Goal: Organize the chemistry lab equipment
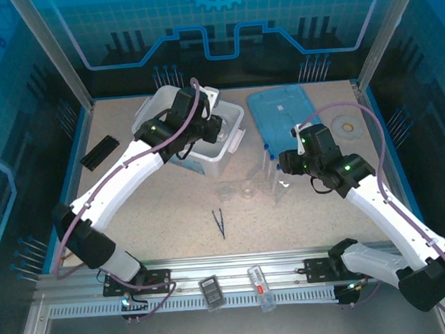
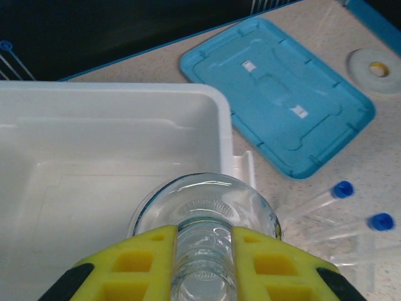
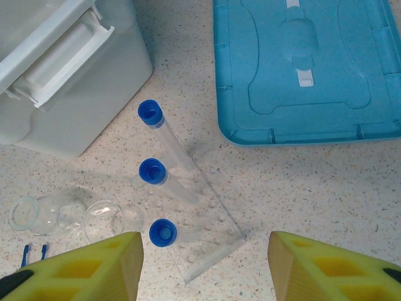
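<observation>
We see the left end effector (image 2: 205,248) clamping a round clear glass vessel (image 2: 207,200), white plastic bin (image 2: 94,125) below it; the right end effector (image 3: 205,257) is partly open.

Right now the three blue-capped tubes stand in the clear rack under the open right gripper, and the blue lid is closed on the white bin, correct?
Not quite. The blue lid is off the white bin, lying flat on the table beside it; the right wrist view shows it. The tubes do stand in the rack under the open right gripper.
</observation>
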Controlling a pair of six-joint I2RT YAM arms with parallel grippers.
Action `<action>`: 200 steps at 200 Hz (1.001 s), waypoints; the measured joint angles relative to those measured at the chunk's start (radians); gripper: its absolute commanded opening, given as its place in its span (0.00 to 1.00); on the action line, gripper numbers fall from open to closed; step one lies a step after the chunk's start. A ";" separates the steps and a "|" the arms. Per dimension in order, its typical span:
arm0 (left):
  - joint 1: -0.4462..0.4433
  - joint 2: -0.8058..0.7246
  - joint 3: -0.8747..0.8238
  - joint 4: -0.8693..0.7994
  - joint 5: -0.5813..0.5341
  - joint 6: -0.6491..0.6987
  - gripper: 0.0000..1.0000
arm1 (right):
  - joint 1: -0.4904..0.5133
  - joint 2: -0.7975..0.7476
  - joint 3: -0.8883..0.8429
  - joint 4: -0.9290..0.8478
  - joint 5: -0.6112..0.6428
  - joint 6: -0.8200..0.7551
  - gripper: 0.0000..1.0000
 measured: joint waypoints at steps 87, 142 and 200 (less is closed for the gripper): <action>0.135 0.201 0.057 0.002 0.019 0.005 0.05 | 0.000 -0.008 -0.013 0.002 -0.005 0.000 0.56; 0.140 0.320 0.057 0.002 0.033 0.017 0.05 | -0.005 -0.008 -0.013 0.007 -0.017 0.000 0.56; 0.140 0.377 0.056 0.011 0.033 0.038 0.05 | -0.005 -0.008 -0.013 0.007 -0.023 0.000 0.56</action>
